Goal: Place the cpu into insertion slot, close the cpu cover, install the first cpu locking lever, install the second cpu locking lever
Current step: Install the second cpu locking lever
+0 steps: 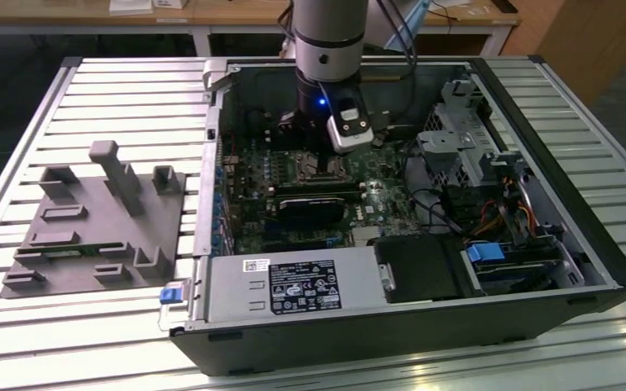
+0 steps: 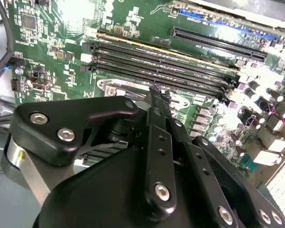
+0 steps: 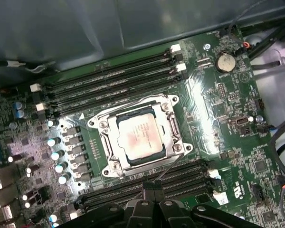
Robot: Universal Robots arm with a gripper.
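The cpu [image 3: 138, 137], a dull silvery square, lies flat in the insertion slot [image 3: 98, 124] on the green board. The cpu cover [image 3: 169, 124] is down over it, and the chip shows through the cover's window. A thin wire locking lever [image 3: 170, 167] slants away from the socket's side to my gripper [image 3: 152, 186]. The fingers are pressed together at the lever's free end, and I cannot tell whether the wire is pinched between them. In the second wrist view the gripper [image 2: 155, 91] tips sit just over the socket's metal rim [image 2: 109, 88]. The arm [image 1: 329, 114] reaches down into the open computer case.
Long black memory slots [image 3: 114, 78] flank the socket, with another bank [image 3: 185, 178] close by the fingertips. A black card [image 1: 307, 208] and loose cables [image 1: 443, 204] lie nearer the case front. The case wall [image 1: 209, 163] rises on the exterior view's left, and a grey fixture [image 1: 95, 220] stands outside it.
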